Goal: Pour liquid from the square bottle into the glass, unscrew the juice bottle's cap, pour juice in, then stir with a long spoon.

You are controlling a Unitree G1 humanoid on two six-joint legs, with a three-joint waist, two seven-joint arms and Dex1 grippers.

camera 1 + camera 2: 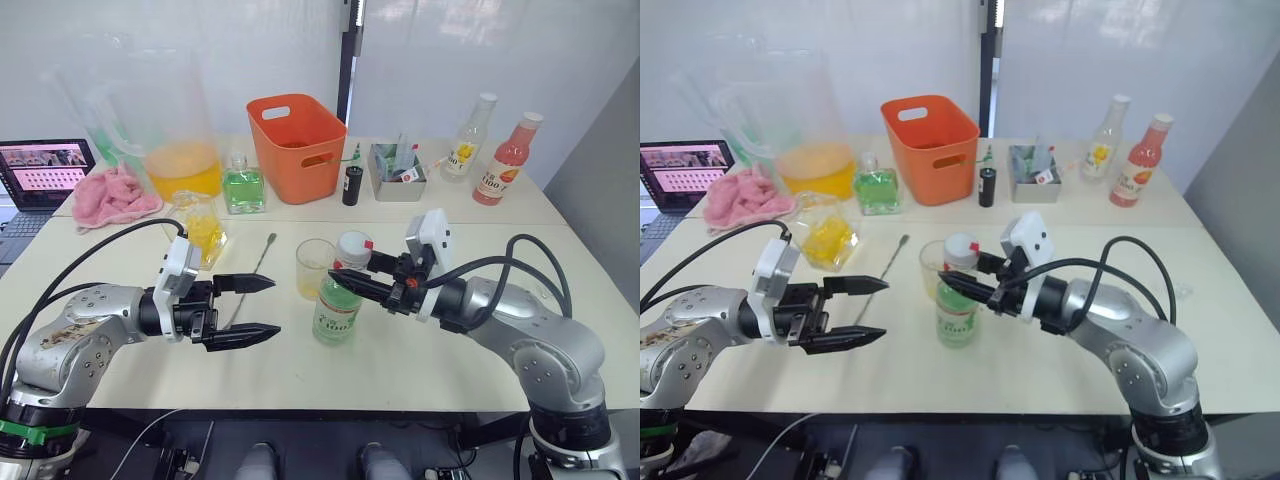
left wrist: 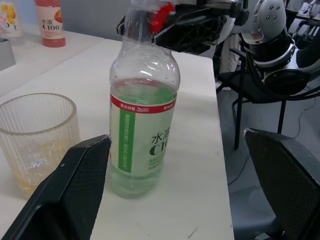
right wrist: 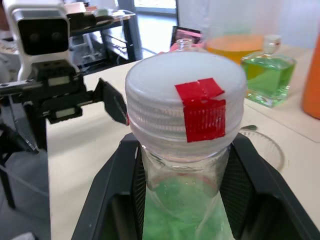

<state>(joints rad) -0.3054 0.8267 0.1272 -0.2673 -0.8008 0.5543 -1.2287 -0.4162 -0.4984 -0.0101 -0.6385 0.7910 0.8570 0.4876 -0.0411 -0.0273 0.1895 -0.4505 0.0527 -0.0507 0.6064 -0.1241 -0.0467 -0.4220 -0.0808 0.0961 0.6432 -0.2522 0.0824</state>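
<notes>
While the juice bottle [image 1: 338, 300] stands capped with its neck gripped between the right gripper's [image 1: 352, 282] fingers, and the glass [image 1: 314, 268] just behind, the left gripper [image 1: 258, 307] gapes short of it, so twisting with its body unheld could topple it.

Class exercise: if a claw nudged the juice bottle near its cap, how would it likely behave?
The juice bottle is tall, narrow and upright on a small base, so it would probably tip rather than slide. About half full, it is likely fairly light. Its thin clear plastic may dent; the right claw sits around its neck.
</notes>
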